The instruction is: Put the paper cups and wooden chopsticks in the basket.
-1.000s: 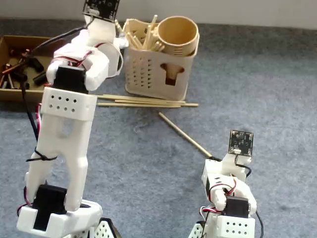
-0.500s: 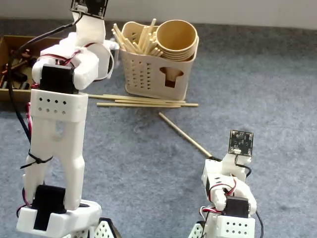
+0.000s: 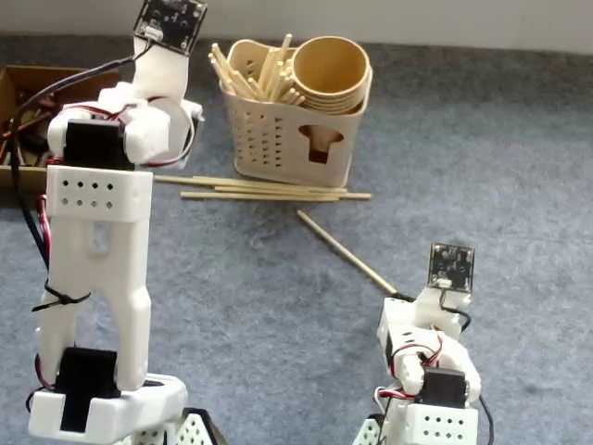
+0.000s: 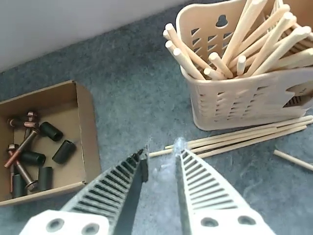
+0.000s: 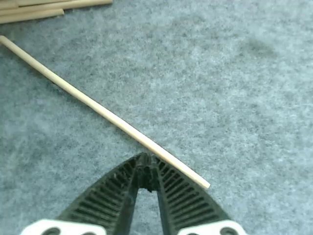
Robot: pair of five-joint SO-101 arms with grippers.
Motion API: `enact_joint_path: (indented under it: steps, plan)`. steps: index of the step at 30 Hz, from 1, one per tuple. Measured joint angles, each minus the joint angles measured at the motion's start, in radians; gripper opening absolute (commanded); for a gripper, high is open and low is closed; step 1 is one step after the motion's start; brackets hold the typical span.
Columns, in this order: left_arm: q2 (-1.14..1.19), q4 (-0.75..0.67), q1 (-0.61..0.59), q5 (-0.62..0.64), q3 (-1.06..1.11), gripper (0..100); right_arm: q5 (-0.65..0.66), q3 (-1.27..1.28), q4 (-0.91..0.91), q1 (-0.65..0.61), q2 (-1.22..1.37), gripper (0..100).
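— What has shifted in the last second?
— The left arm has swung away from the basket (image 3: pixel 287 139) toward the cardboard box (image 3: pixel 18 79). The right arm has kept its place.

— How does the left gripper (image 4: pixel 161 151) stand?
— Its jaws are a little apart with nothing between them. It hangs over the grey carpet (image 3: pixel 482 167) between box and basket, near the ends of the loose chopsticks (image 4: pixel 244 137), which lie side by side just in front of the basket.

— And the right gripper (image 5: pixel 145 157)?
— It is closed and empty, with its tips right at the near end of a single chopstick (image 5: pixel 98 108). That stick lies slantwise on the carpet, apart from the others. Whether the tips touch it cannot be told.

— What does the basket hold?
— A nested stack of paper cups (image 3: pixel 332 65) sits in one side, and a bundle of chopsticks (image 4: pixel 244 44) leans in the other.

— And the box?
— It holds bolts and dark sleeves (image 4: pixel 29 147).

— Any writing?
— The camera board (image 3: pixel 451 266) on the right wrist carries small marks, too fine to read.
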Motion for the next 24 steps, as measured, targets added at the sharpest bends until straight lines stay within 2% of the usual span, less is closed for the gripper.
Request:
enact_joint_path:
  steps: [13,20,24]
  plan:
    - [0.000,0.117,-0.017,-0.313,0.015,10,0.000,0.000,0.000,0.000,0.000,0.5]
    - [0.000,0.118,-0.015,-0.528,0.175,10,0.000,0.000,0.000,0.000,0.000,0.5]
    - [0.000,0.074,-0.032,-0.540,0.264,10,0.000,0.000,0.000,0.000,0.000,0.5]
